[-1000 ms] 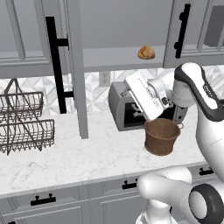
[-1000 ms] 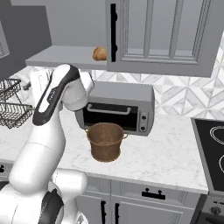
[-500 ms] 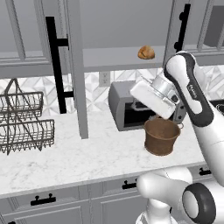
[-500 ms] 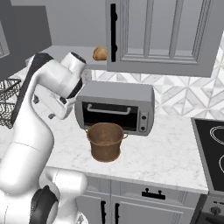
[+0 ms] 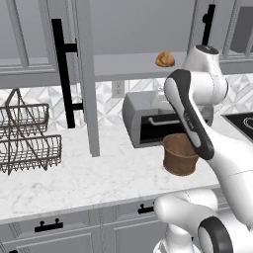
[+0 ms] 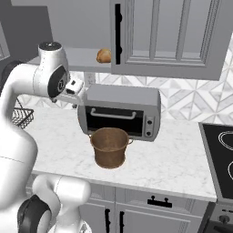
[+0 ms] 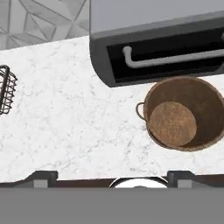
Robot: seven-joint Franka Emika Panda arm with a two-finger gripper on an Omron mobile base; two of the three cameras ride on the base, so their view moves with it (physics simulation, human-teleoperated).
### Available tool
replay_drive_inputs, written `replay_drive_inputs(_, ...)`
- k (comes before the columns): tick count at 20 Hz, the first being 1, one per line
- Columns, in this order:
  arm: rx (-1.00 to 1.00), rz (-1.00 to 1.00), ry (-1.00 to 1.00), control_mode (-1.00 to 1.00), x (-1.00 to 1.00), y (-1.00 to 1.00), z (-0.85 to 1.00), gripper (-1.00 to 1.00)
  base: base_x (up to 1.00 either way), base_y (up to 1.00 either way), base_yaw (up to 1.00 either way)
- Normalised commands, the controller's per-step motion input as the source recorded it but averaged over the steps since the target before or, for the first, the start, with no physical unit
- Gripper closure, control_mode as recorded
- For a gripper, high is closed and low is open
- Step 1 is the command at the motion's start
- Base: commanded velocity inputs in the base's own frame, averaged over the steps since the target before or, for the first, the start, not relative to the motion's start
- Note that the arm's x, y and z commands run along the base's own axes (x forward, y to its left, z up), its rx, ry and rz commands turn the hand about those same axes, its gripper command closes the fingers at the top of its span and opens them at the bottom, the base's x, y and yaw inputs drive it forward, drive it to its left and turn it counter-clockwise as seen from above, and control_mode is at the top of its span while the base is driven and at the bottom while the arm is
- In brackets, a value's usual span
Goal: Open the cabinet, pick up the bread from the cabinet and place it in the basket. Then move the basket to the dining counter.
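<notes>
The bread (image 5: 165,59) sits on the cabinet (image 5: 123,64) shelf, above and a little left of the claw (image 6: 75,89), which hangs spread and empty in front of the toaster oven (image 6: 120,111), looking down at the surface (image 7: 65,113). The bread is a small rounded golden-brown bun with no clear long axis, well above the empty basket (image 6: 109,146).

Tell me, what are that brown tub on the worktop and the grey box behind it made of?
The basket looks like woven wicker or rattan: matte brown, with a fine weave texture on its wall and floor. The toaster oven looks like brushed metal: smooth grey casing with a soft sheen, a dark glassy door and a pale bar handle. Since everything here is rendered, these are only appearances.
</notes>
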Motion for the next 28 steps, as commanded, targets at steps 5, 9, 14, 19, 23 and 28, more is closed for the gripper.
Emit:
replay_drive_inputs(5,-0.36,0.03,-0.68,-1.0,0.5,-0.53,0.72,-1.0,0.0,0.0,0.0)
replay_drive_inputs(9,-0.25,0.0,-0.61,-1.0,-0.07,-0.39,0.92,-1.0,0.0,0.0,0.0)
replay_drive_inputs(14,-0.07,-0.01,-0.29,-1.0,-0.21,-0.36,0.9,-1.0,0.0,0.0,0.0)
replay_drive_inputs(19,0.4,-0.16,0.01,-1.0,0.03,-0.73,0.38,-1.0,0.0,0.0,0.0)
replay_drive_inputs(23,0.52,-0.07,0.07,-1.0,0.34,-0.76,0.22,-1.0,0.0,0.0,0.0)
replay_drive_inputs(28,0.08,0.0,0.01,-1.0,0.2,-0.17,0.02,-1.0,0.0,0.0,0.0)
